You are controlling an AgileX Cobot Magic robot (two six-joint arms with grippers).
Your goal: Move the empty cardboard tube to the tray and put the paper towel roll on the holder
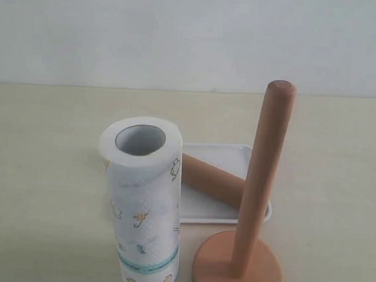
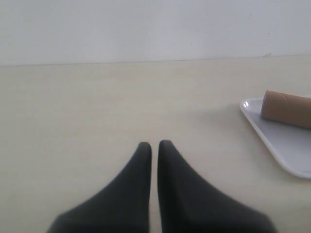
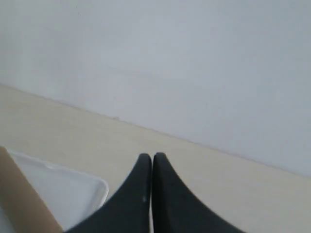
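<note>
The brown cardboard tube [image 1: 212,178] lies across the white tray [image 1: 219,152], also seen as tube [image 2: 287,108] on tray [image 2: 277,143] and tube [image 3: 22,199] on tray [image 3: 73,191]. The paper towel roll [image 1: 141,201] stands upright on the table left of the tray, its core hole facing up. The wooden holder [image 1: 249,231] stands at the front right with its post bare. My left gripper [image 2: 154,144] is shut and empty over bare table. My right gripper [image 3: 151,156] is shut and empty beside the tray. Neither gripper shows in the exterior view.
The pale table [image 1: 43,172] runs back to a plain white wall [image 1: 180,34]. Roll, tray and holder stand close together at the front middle.
</note>
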